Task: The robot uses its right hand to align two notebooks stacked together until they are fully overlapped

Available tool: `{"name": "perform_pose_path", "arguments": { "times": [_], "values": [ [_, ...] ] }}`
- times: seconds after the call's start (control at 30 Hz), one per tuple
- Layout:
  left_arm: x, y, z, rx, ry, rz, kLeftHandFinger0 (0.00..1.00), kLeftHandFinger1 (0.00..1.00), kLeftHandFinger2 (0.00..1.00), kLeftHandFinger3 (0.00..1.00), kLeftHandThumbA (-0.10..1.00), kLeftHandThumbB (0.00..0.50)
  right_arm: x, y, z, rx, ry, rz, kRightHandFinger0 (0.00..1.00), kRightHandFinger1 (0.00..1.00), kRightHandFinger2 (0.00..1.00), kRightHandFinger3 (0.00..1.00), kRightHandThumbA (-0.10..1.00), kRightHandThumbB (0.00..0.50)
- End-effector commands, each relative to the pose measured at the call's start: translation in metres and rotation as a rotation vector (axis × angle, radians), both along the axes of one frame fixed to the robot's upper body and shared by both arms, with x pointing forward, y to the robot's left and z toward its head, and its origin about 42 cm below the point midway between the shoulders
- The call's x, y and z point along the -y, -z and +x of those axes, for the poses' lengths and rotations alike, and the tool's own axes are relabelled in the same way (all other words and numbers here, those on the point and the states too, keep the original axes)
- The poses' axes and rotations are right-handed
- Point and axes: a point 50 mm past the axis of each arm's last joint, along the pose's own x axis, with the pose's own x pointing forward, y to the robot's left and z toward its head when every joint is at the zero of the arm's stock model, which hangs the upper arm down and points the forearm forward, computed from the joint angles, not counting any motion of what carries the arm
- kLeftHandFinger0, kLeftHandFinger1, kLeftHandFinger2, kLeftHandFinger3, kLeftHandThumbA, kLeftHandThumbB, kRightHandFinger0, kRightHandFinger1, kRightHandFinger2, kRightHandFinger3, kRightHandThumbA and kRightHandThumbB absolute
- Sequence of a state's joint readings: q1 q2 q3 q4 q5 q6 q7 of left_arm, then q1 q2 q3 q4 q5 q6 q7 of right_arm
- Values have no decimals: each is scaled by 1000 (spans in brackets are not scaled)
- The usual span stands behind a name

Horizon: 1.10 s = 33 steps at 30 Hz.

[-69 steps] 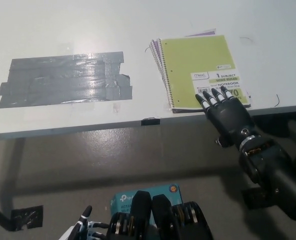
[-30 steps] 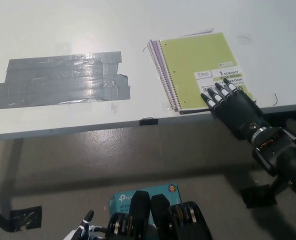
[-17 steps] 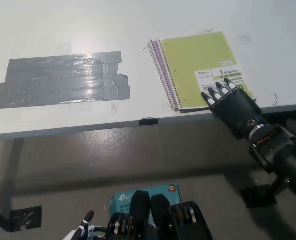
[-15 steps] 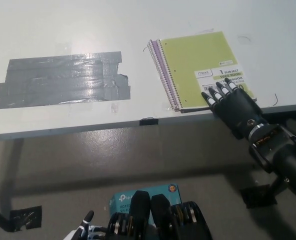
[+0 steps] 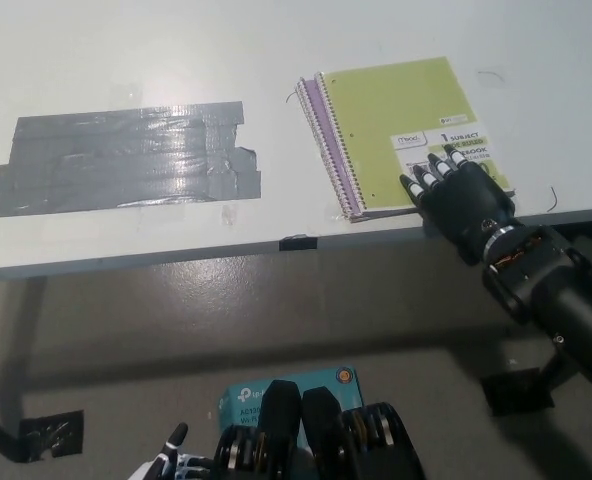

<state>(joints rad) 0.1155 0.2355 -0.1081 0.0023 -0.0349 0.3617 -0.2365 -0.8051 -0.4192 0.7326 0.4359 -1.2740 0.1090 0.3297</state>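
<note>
Green notebook (image 5: 401, 125) atop purple notebook (image 5: 321, 140), right hand (image 5: 461, 195) fingers (image 5: 426, 178) on cover

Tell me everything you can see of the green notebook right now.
The green notebook is a lime-green, spiral-bound book with a card-like cover, closed and lying flat near the front edge of the white table. Its wire spiral runs down its left side, and a white label with print sits at its lower right. It lies on top of a purple notebook, of which only a thin strip shows along the spiral side. The fingers of the black right hand rest on its lower right corner, over the label.
</note>
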Motion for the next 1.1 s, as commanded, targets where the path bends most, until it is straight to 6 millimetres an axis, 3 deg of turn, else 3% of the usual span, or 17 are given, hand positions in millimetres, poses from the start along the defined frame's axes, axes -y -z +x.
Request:
{"name": "perform_pose_path", "arguments": {
  "times": [0.0, 0.17, 0.23, 0.3, 0.33, 0.4, 0.57, 0.6, 0.73, 0.87, 0.93, 1.0, 1.07],
  "values": [
    [-2, -7, -3, 17, 18, -16, 267, 762, 778, 621, 1000, 500, -6, -30, 9, 70, 2, 4, 1000, 1000, 1000, 1000, 1000, 378],
    [-3, -7, -2, 17, 17, -13, 300, 787, 810, 622, 1000, 500, -2, -31, 5, 81, -22, 28, 1000, 1000, 1000, 1000, 1000, 365],
    [-3, -7, -2, 24, 18, -14, 302, 779, 769, 617, 1000, 500, 5, -37, 2, 85, -45, 53, 1000, 1000, 1000, 1000, 1000, 241],
    [-4, -7, -1, 19, 13, -15, 290, 744, 724, 617, 1000, 500, 18, -50, 1, 98, -56, 90, 1000, 1000, 1000, 1000, 667, 162],
    [-4, -8, -1, 19, 10, -15, 281, 733, 705, 613, 1000, 500, 23, -57, 1, 115, -53, 86, 1000, 1000, 1000, 1000, 607, 149],
    [-5, -7, 0, 30, 17, -12, 273, 722, 704, 598, 1000, 500, 34, -69, 2, 147, -31, 66, 1000, 1000, 1000, 1000, 504, 132],
    [-2, -8, 2, 25, 15, 2, 273, 703, 684, 606, 1000, 500, 50, -98, 4, 221, -14, 65, 1000, 1000, 1000, 1000, 419, 146],
    [-3, -9, 2, 40, 15, -15, 227, 646, 614, 569, 1000, 500, 49, -109, 7, 240, -17, 76, 1000, 1000, 1000, 1000, 391, 123],
    [-4, -5, 1, 27, 13, 3, 173, 545, 528, 564, 1000, 500, 44, -128, 8, 314, -64, 89, 1000, 1000, 1000, 1000, 250, 133],
    [-3, -4, -1, 19, 7, -9, 144, 519, 517, 555, 1000, 500, 34, -136, 9, 335, -93, 197, 1000, 1000, 1000, 1000, 253, 132],
    [0, -2, -5, 8, 0, -1, 166, 545, 545, 556, 1000, 500, 30, -139, 6, 329, -86, 252, 1000, 1000, 1000, 1000, 331, 135],
    [0, 2, -9, 7, -11, -7, 148, 518, 507, 552, 1000, 500, 26, -143, 3, 326, -77, 334, 1000, 1000, 1000, 1000, 354, 134],
    [-4, 3, -15, 19, -12, -18, 104, 466, 470, 553, 1000, 500, 31, -156, -13, 344, -18, 470, 1000, 1000, 1000, 1000, 432, 147]
  ]
}}
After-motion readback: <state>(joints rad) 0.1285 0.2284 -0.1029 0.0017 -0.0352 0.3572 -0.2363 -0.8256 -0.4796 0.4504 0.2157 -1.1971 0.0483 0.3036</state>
